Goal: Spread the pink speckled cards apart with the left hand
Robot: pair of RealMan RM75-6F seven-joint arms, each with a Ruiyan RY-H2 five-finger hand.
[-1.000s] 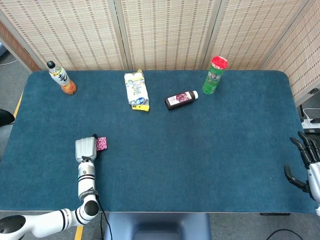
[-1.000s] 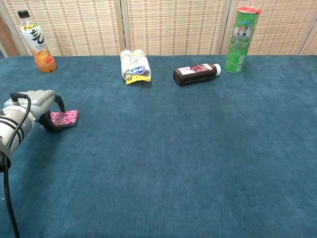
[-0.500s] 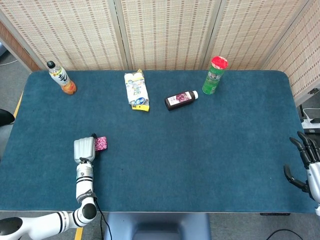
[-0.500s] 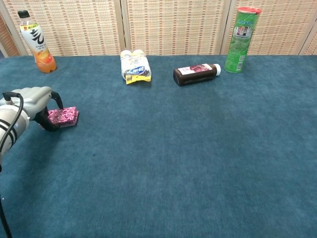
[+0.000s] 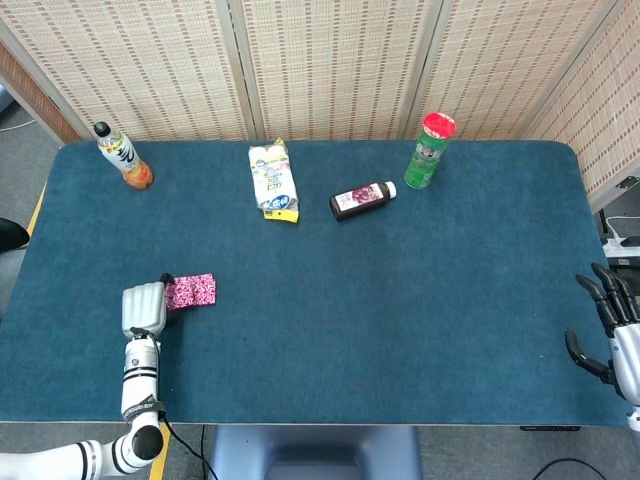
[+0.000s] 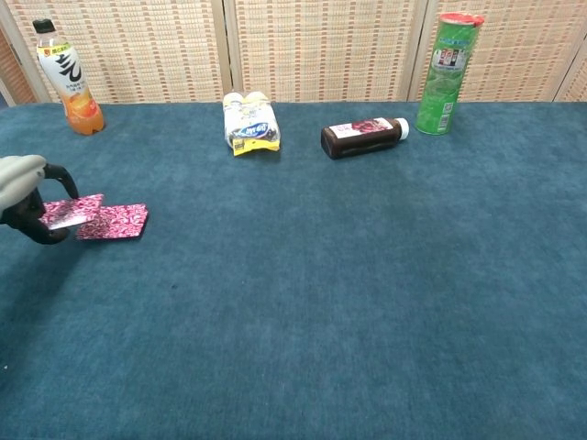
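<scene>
One pink speckled card lies on the blue table at the near left, and my left hand holds another just above it, fanned sideways and overlapping. The left one (image 6: pixel 73 210) is tilted up at its outer end. My left hand (image 6: pixel 23 188) is at the left frame edge and pinches that outer end with its dark fingertips (image 6: pixel 41 227). From the head view the cards (image 5: pixel 190 291) show as one pink patch just right of the left hand (image 5: pixel 143 305). My right hand (image 5: pixel 610 325) hangs off the table's right edge, fingers apart and holding nothing.
Along the back stand an orange drink bottle (image 6: pixel 69 78), a yellow-and-white snack pack (image 6: pixel 249 124), a dark bottle lying on its side (image 6: pixel 362 137) and a green can with a red lid (image 6: pixel 445 73). A woven screen closes off the back.
My left hand has pulled left, toward the table's left edge, drawing one card off the stack. The stack now shows as two overlapping cards. The right hand is still.
</scene>
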